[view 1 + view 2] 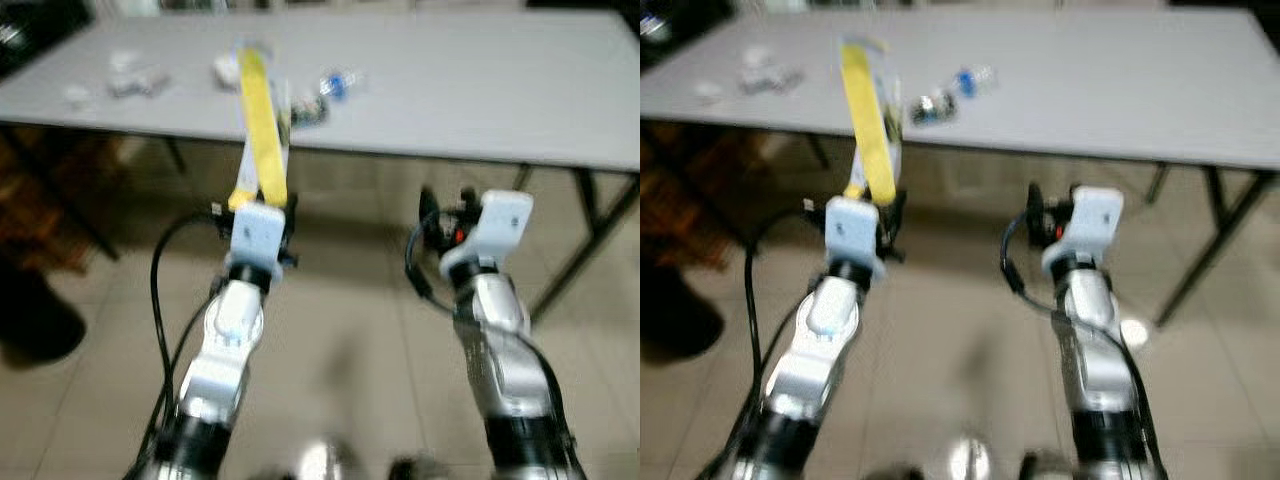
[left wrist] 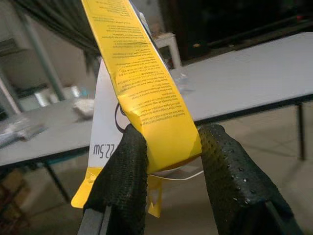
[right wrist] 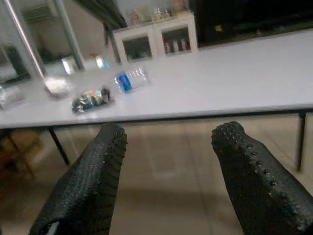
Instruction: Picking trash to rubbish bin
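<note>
**Left gripper holds yellow carton in front of table**

The left gripper (image 2: 168, 161) is clamped on a long yellow carton (image 1: 262, 130), its two black fingers (image 2: 122, 181) pinching the lower end. The carton stands nearly upright, tilted slightly, with small black print on the yellow face and a white side panel. In the head views it rises from the gripper and overlaps the near edge of the grey table (image 1: 480, 90).

The right gripper (image 3: 168, 171) is raised beside the left, short of the table edge, with its jaws spread wide and nothing between them.

On the table lie a small plastic bottle with a blue label (image 3: 131, 78), a dark crumpled wrapper (image 3: 91, 99) just beside it, and some pale scraps (image 1: 135, 80) further to the left. Beige tiled floor (image 1: 340, 330) lies below. The head views are blurred.
</note>
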Robot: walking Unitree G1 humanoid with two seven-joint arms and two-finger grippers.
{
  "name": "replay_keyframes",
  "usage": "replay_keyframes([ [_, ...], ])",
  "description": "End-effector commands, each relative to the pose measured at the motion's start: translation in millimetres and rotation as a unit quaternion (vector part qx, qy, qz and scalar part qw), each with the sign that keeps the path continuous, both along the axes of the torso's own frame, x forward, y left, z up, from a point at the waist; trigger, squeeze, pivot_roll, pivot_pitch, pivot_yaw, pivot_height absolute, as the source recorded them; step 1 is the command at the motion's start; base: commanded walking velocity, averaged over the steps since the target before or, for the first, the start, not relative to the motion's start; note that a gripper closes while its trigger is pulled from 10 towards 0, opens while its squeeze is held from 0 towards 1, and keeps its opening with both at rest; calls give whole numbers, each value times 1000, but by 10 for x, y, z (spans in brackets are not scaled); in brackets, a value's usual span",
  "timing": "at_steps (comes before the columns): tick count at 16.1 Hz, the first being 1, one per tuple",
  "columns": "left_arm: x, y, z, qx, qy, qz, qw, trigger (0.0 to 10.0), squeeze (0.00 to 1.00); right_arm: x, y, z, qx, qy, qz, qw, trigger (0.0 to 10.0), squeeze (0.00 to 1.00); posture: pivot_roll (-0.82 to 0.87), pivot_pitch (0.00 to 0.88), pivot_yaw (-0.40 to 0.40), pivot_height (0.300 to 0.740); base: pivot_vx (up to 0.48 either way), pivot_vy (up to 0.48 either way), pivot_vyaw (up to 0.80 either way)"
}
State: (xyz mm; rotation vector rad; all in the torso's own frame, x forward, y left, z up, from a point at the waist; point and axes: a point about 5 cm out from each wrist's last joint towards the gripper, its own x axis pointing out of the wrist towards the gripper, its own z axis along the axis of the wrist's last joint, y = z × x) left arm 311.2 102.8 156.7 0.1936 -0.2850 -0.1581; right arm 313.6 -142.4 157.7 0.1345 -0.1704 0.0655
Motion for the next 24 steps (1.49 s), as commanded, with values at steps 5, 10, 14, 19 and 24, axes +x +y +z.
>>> replay_keyframes([
  [5, -14, 111, -362, 28, 64, 4, 998, 10000, 0, 12, 72, -159, -16, 34, 26, 999, 10000, 0, -103, 118, 84, 740, 0, 0, 800],
  [10, -51, 231, -954, 66, 176, 5, 982, 10000, 0, -25, -2, -782, -64, 147, 42, 986, 10000, 0, -103, 100, 76, 740, 0, 0, 800],
  [14, -319, 360, -1648, 112, 347, -10, 931, 10000, 0, -342, -186, -1625, -96, 326, 50, 939, 10000, 0, -102, 80, 77, 740, 0, 0, 800],
  [19, -648, 656, -1997, 72, 444, 48, 892, 10000, 0, -731, -532, -2025, -59, 426, -34, 902, 10000, 0, -114, 74, 86, 740, 0, 0, 634],
  [24, -840, 741, -2138, 52, 483, 68, 872, 10000, 0, -903, -693, -2138, -54, 463, -74, 882, 10000, 0, -108, 85, 77, 740, 0, 0, 625],
])
